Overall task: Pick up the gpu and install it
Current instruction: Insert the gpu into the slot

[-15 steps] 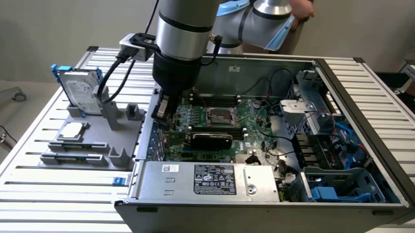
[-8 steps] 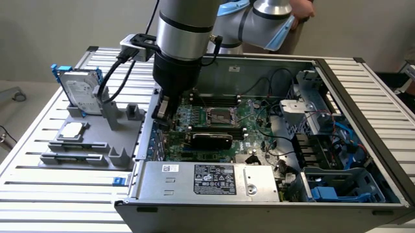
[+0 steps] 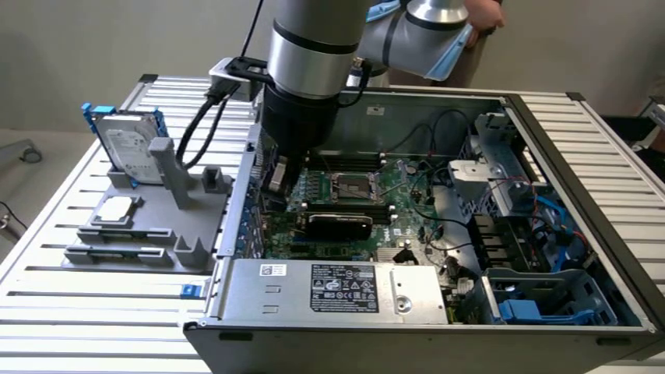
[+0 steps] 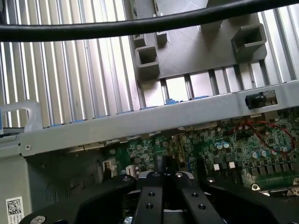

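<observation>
The gpu (image 3: 338, 224), a black-shrouded card, sits across the green motherboard (image 3: 406, 195) inside the open computer case (image 3: 540, 125), just below the CPU socket (image 3: 348, 183). My gripper (image 3: 279, 185) reaches down into the case at the exterior view's left end of the card, close to the case's wall. In the wrist view its black fingers (image 4: 149, 200) are closed together, so the gripper (image 4: 164, 179) is shut above the motherboard (image 4: 233, 144). I cannot tell whether the fingertips touch the card.
A grey parts holder (image 3: 146, 226) beside the case carries a silver hard drive in a blue frame (image 3: 130, 144). The power supply (image 3: 332, 288) fills the case's near side, blue drive bays (image 3: 540, 300) its near right. A person's hand (image 3: 483, 15) is behind the arm. A black cable (image 4: 140, 25) crosses the wrist view.
</observation>
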Controlling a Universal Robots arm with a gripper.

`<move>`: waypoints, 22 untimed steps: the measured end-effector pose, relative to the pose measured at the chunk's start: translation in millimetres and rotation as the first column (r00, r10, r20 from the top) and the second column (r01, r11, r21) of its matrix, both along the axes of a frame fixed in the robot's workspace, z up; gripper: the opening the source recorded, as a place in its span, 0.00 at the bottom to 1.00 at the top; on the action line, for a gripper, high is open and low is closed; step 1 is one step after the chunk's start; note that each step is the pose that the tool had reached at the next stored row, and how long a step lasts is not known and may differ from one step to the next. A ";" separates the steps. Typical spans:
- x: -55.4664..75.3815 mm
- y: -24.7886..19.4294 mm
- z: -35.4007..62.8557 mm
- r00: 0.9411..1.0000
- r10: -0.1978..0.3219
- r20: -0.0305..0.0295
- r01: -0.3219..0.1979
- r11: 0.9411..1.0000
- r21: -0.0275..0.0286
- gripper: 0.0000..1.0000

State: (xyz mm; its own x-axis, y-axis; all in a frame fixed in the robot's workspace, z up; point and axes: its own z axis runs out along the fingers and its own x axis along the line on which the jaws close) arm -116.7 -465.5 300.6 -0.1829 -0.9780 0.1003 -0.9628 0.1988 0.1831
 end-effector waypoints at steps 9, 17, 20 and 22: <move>13.2 0.0 -2.6 0.999 0.008 0.031 -0.008 1.000 0.000 0.11; 23.8 0.0 -4.1 0.998 0.016 0.056 -0.016 1.000 0.003 0.11; 30.9 0.0 -4.2 0.998 0.015 0.064 -0.016 1.000 0.014 0.11; 35.2 0.0 -4.2 0.997 0.015 0.069 -0.016 1.000 0.021 0.11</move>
